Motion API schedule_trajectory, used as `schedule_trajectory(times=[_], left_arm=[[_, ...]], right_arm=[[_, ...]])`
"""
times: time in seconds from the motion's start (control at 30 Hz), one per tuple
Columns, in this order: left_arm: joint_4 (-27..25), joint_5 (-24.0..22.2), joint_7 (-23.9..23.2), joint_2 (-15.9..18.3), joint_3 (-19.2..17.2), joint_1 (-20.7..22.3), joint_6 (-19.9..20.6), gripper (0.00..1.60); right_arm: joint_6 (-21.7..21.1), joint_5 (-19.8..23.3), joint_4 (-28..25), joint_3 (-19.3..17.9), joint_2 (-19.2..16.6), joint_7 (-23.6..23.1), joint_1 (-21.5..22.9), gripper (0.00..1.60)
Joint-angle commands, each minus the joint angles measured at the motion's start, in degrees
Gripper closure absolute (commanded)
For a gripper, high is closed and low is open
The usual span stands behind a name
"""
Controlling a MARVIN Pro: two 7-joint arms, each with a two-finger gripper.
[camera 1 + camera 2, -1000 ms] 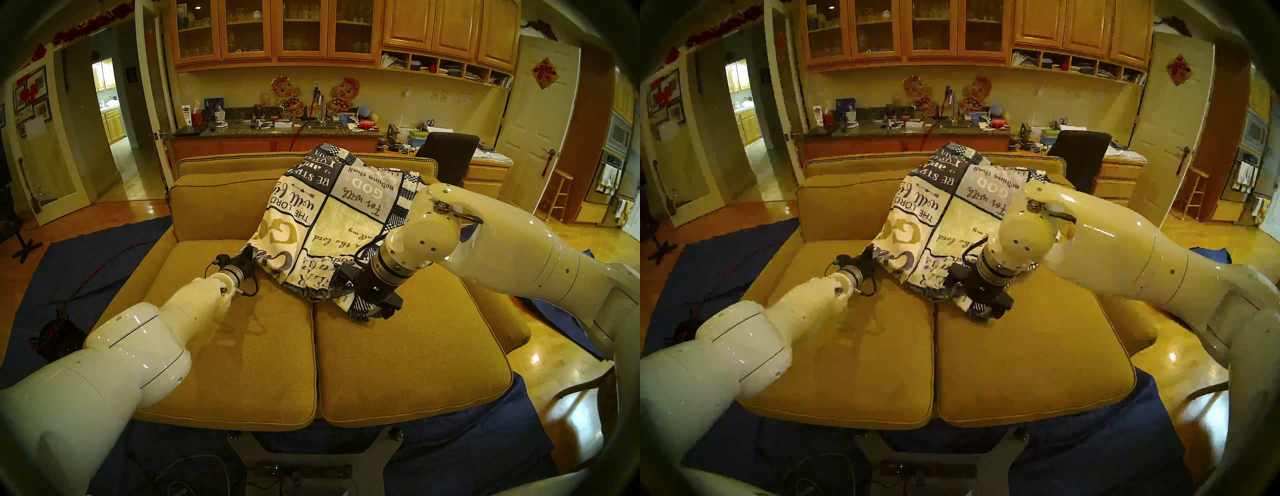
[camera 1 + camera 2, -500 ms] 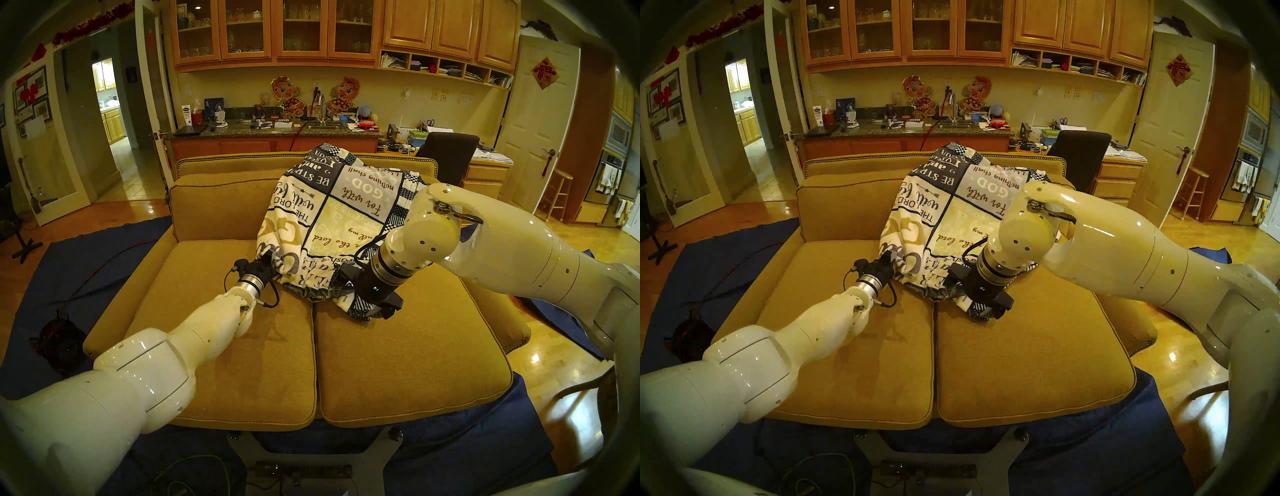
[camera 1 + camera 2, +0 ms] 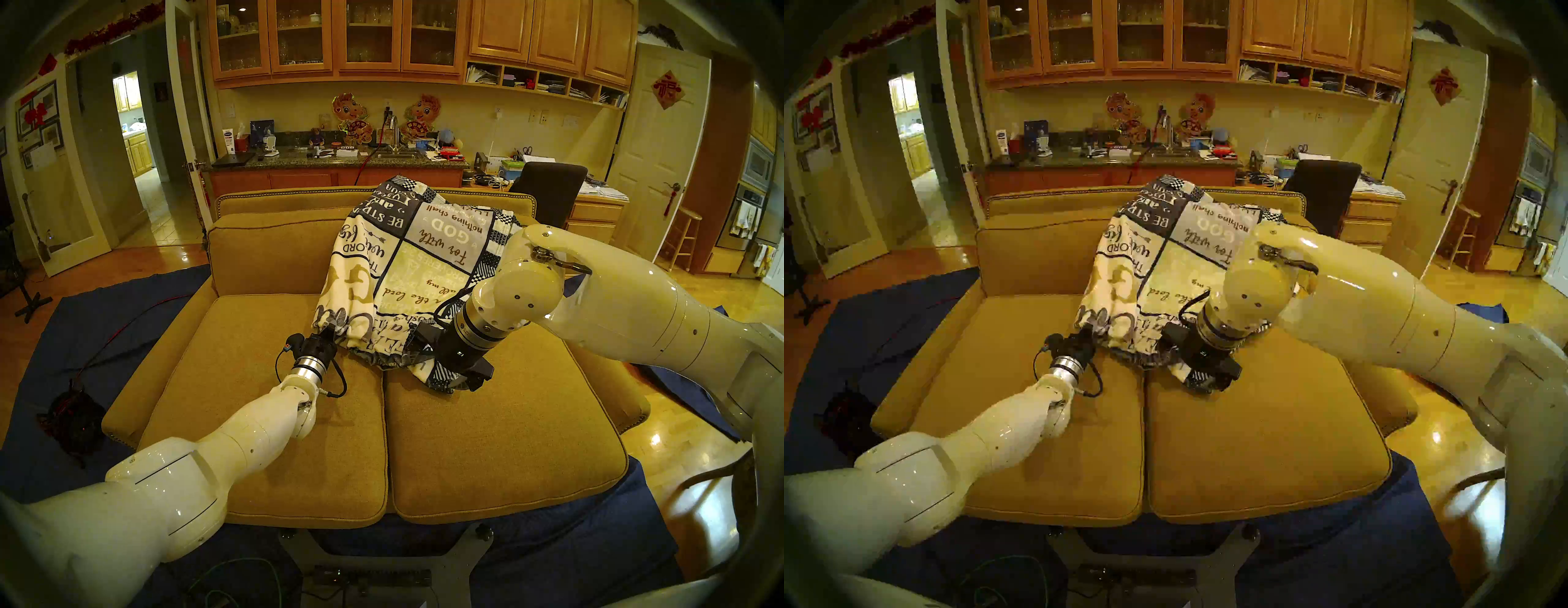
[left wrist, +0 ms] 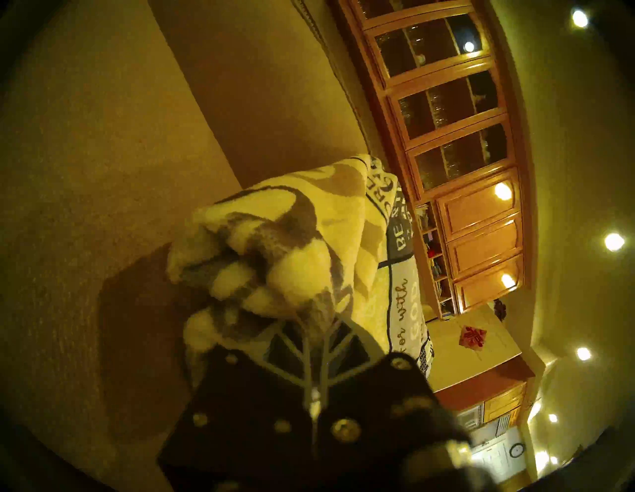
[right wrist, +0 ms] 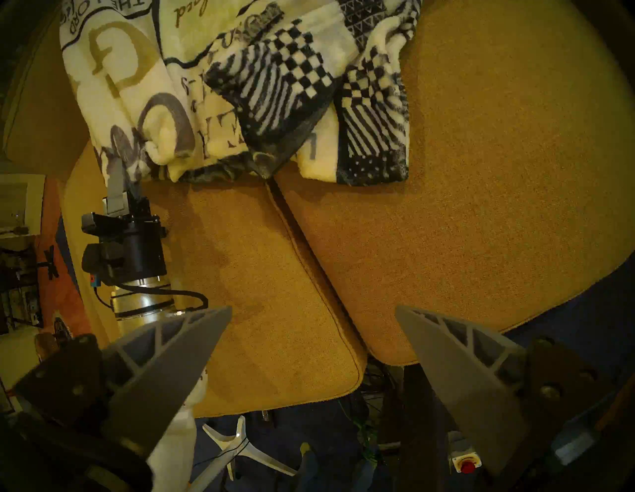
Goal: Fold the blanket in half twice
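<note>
The right hand point(image 5: 311, 347) hangs over the sofa point(image 3: 488, 446) with its fingers wide apart, holding nothing. Past it, the left hand point(image 3: 329, 331) is clamped on a corner of the blanket point(image 3: 407, 271), probably to pull it. The blanket leans up the sofa's back.

Both arms point(image 3: 178, 479) have glossy cream shells with small dark screws, silver wrist rings point(image 3: 309, 366), looped black cables, black end effector housings and grey ribbed fingers point(image 5: 165, 364).
</note>
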State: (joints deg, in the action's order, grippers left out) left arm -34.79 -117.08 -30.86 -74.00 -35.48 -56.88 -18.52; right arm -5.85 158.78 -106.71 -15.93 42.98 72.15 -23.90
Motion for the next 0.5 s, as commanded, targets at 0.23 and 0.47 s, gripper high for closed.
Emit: schedule_trajectory(times=[0.23,0.47], left_arm=[[-11.22,3.58,-1.08,5.15,-0.29,-1.84,-9.15,1.60],[-17.39,5.24,-0.76,6.46,0.06,-3.65,-12.16,1.60]], right_arm=[[-0.01,-0.08,-0.05,-0.39,0.00,-0.08,0.48,0.00],[0.01,-0.07,-0.04,-0.37,0.01,-0.07,0.46,0.00]])
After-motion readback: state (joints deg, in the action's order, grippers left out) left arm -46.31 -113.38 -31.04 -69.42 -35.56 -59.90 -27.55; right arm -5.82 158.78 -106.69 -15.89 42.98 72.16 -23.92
